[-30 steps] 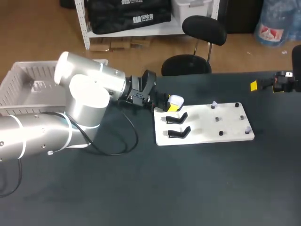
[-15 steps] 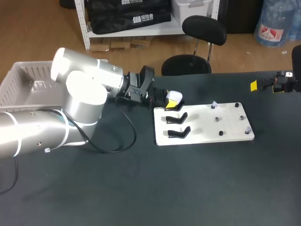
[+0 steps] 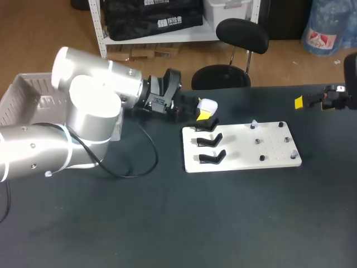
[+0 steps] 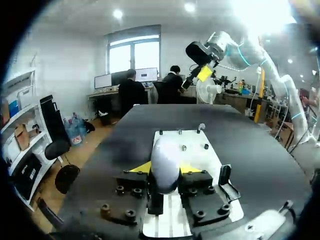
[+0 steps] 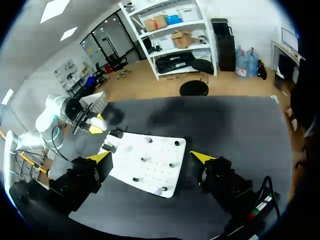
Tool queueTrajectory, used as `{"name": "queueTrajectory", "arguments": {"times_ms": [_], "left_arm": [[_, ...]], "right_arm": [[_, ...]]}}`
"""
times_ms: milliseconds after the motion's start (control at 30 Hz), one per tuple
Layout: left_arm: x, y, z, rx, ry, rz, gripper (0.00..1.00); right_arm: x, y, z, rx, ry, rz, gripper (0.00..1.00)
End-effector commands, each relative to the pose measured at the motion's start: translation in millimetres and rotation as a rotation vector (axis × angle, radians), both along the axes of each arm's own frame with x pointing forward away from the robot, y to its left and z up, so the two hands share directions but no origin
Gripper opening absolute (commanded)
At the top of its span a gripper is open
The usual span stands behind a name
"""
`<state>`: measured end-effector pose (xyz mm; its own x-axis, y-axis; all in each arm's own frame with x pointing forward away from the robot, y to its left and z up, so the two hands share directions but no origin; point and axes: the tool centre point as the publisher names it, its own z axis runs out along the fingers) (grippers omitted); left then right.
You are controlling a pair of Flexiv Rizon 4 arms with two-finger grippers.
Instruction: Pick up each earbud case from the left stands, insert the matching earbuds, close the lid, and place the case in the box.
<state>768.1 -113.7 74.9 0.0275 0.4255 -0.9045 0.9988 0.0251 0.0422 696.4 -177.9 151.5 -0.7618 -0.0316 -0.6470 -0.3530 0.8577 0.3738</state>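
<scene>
The dark tabletop filled the lower frame. The left arm came in from the left, past the white box in the upper left. A white board lay right of centre. The left claw sat at the board's upper-left corner, its yellow fingers pressed against both sides of a white earbud case, just up-frame of the black stands. The left wrist view showed the case clamped between the tips. The right claw, at the far right edge, was spread wide and held nothing.
</scene>
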Motion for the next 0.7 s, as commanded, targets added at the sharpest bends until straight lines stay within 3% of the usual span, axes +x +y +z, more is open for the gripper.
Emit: {"name": "queueTrajectory", "arguments": {"times_ms": [33,400,700], "left_arm": [[-4.4,-6.0,9.0,0.007,-0.025,0.001,0.0],[-2.4,-18.8,28.9,0.004,-0.082,0.017,0.0],[-13.1,-24.2,41.4,0.003,-0.14,-0.006,0.0]], "right_arm": [[3.3,19.8,-3.1,-0.009,0.002,0.0,1.0],[11.4,92.2,-22.1,-0.004,0.094,0.114,1.0],[22.3,123.4,-24.2,-0.01,0.118,0.175,1.0]]}}
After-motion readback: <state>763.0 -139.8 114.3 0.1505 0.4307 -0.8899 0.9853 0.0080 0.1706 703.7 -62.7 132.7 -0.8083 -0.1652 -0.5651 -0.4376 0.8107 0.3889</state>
